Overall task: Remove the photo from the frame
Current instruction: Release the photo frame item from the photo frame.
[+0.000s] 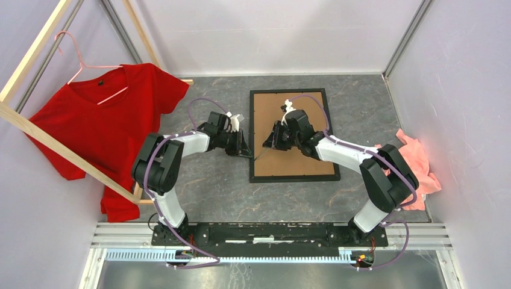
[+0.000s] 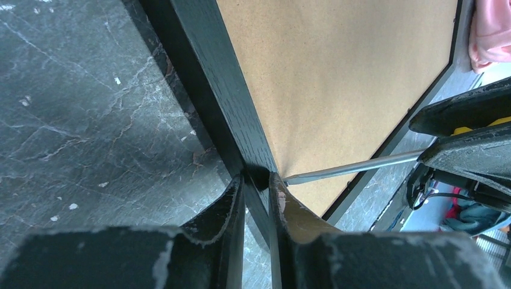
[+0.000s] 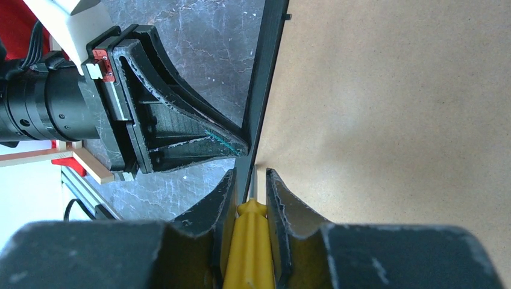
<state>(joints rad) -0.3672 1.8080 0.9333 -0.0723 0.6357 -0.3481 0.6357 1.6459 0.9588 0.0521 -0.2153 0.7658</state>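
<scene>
From above, a grey, marble-veined table (image 1: 217, 192) sits between pale lavender walls (image 1: 271, 30). A pale wooden rack (image 1: 24, 123) at the left carries a red T-shirt (image 1: 114, 114) on a pink wire hanger (image 1: 90, 65), and a crumpled pink cloth (image 1: 425, 174) lies at the right edge. The large thin black rectangular picture frame (image 1: 295, 178) lies flat at the middle of the table, toward the far side. Its back is up, so only its brown fibreboard backing board (image 1: 283, 165) shows. The left gripper (image 1: 246, 150) is at the frame's left rail and the right gripper (image 1: 270, 141) is over the board just inside that rail. In the left wrist view the black rail shows a fine wood grain against the veined stone. The left gripper's two fingers are drawn close with the rail pinched between them. Just beside them, the tip of a yellow-handled screwdriver with a slim metal shaft (image 2: 355, 167) meets the board at the rail's inner edge. In the right wrist view the right gripper's fingers are clamped on the screwdriver's yellow handle. Beyond them the board is smooth, plain and matte.
</scene>
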